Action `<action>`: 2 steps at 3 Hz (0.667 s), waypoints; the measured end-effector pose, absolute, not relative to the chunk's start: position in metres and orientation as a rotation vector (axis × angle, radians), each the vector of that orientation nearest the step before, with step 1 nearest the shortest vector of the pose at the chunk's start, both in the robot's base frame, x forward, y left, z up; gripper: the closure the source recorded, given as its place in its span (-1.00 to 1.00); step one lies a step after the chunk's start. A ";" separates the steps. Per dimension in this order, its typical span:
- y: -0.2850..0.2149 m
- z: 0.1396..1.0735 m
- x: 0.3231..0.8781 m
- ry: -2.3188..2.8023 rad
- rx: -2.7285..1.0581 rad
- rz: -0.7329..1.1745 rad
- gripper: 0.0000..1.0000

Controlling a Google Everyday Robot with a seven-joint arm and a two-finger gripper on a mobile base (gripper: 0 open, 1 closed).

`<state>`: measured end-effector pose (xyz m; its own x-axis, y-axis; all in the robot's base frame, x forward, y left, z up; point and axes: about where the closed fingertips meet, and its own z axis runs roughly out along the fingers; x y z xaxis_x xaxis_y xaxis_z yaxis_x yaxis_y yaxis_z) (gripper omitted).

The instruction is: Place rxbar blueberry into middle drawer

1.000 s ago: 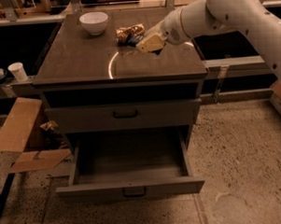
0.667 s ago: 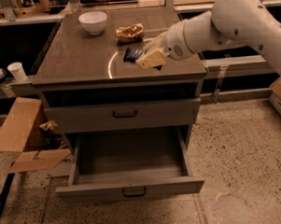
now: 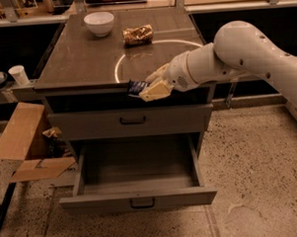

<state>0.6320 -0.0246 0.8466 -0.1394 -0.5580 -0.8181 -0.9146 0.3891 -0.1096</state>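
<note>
My gripper [image 3: 146,89] is shut on the rxbar blueberry [image 3: 136,86], a dark blue bar with pale markings. It holds the bar in the air at the front edge of the counter top, above the cabinet's front. The white arm reaches in from the right. Below, the middle drawer [image 3: 138,199] is pulled wide open, a plain grey box with a small dark handle on its front. Nothing shows inside it. The closed grey drawer front [image 3: 133,121] lies just above, under the gripper.
On the counter [image 3: 81,59] stand a white bowl [image 3: 99,23] and a crinkled golden-brown snack bag [image 3: 138,35] at the back. A cardboard box [image 3: 26,145] lies on the floor at the left. A white paper cup [image 3: 19,74] sits on the left shelf.
The gripper has carried the blue bar from the back right of the counter forward and left to its front edge, and lower.
</note>
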 end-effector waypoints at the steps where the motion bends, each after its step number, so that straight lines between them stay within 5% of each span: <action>1: -0.024 0.814 0.620 1.867 -1.272 0.549 1.00; 2: -0.022 0.759 0.591 1.922 -1.214 0.605 1.00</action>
